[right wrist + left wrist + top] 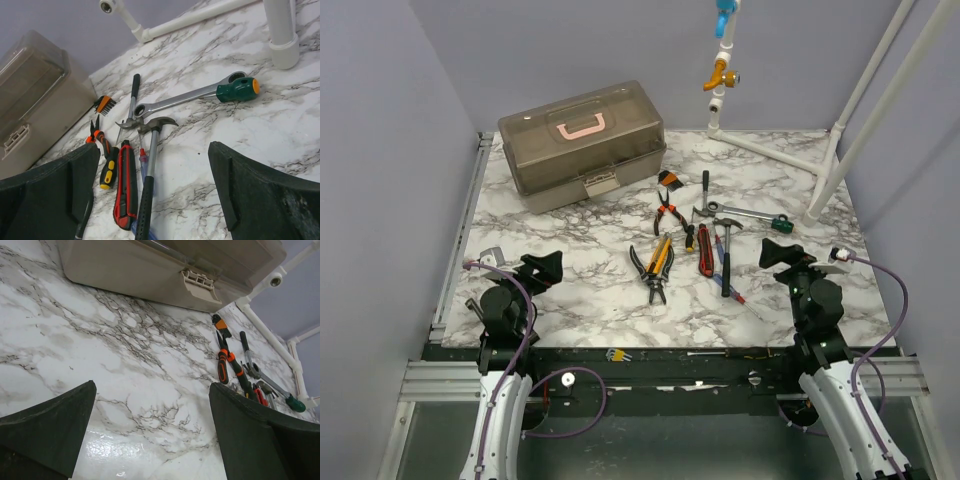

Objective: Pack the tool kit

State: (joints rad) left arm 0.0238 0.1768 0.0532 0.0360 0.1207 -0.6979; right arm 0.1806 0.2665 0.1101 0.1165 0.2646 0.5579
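The tool kit's grey-brown toolbox (582, 145) stands shut at the back left, pink handle (582, 126) on top; its latch (200, 282) faces me. Loose tools lie mid-table: orange pliers (667, 213), yellow-handled pliers (653, 265), a red knife (704, 250), a hammer (724, 255) and a green-handled wrench (750, 215). My left gripper (542, 268) is open over bare marble (152, 425), left of the tools. My right gripper (785, 255) is open just right of them (155, 170), with the hammer (150, 175) and red knife (125, 185) ahead between its fingers.
A white pipe frame (840, 130) stands at the back right, with an orange and blue valve (720, 70) hanging above the table. A small metal piece (490, 253) lies near the left edge. Hex keys (616, 354) rest on the front rail.
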